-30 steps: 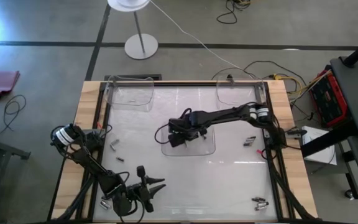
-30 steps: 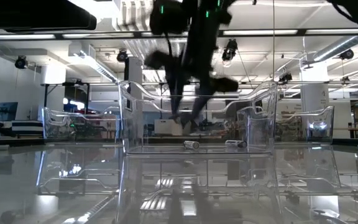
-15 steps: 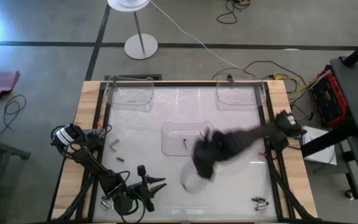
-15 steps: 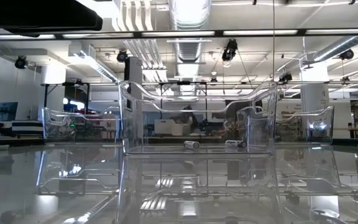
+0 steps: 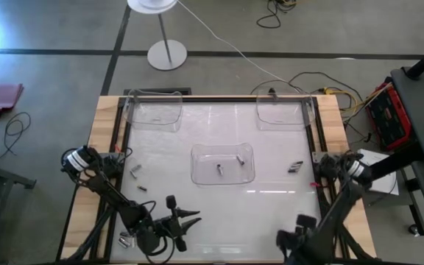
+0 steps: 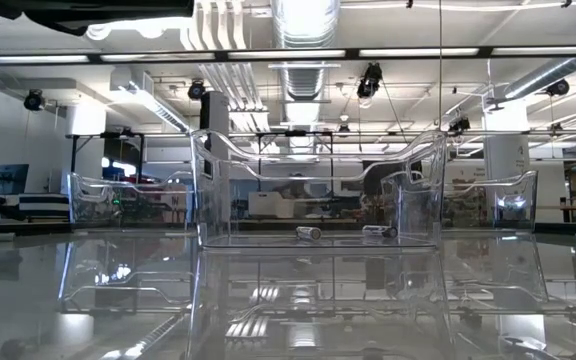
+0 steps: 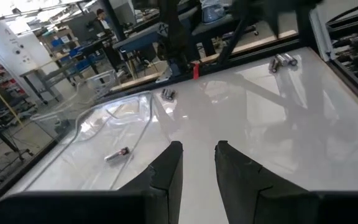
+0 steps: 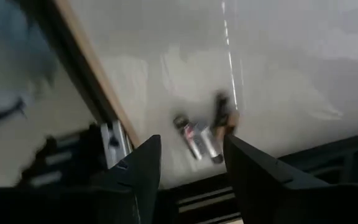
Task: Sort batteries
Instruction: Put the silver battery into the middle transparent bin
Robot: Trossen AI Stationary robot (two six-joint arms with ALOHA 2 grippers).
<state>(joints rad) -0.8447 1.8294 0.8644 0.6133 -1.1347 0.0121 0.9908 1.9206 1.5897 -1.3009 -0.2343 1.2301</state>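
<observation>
Two batteries (image 5: pixel 218 169) lie inside the clear centre tray (image 5: pixel 197 177), also seen in the low view as batteries (image 6: pixel 308 232). Loose batteries lie on the white table top: small clusters (image 5: pixel 294 167) at the right and near right corner, and several more (image 5: pixel 135 171) along the left. My right gripper (image 5: pixel 289 234) hangs open at the near right corner. In its wrist view the right gripper (image 8: pixel 191 165) stands above a small cluster of batteries (image 8: pixel 197 140) beside the table's frame. My left gripper (image 5: pixel 186 219) waits open near the front edge, left of centre.
Two more clear trays stand at the far edge, one on the left (image 5: pixel 155 110) and one on the right (image 5: pixel 282 110). A dark frame rail (image 5: pixel 319 177) runs along the table's right side. Open table top lies between the two grippers.
My right gripper has swung away from above the centre tray, toward the table's near right corner, and has come down low there. The two batteries in the centre tray lie as before. My left arm has stayed nearly still.
</observation>
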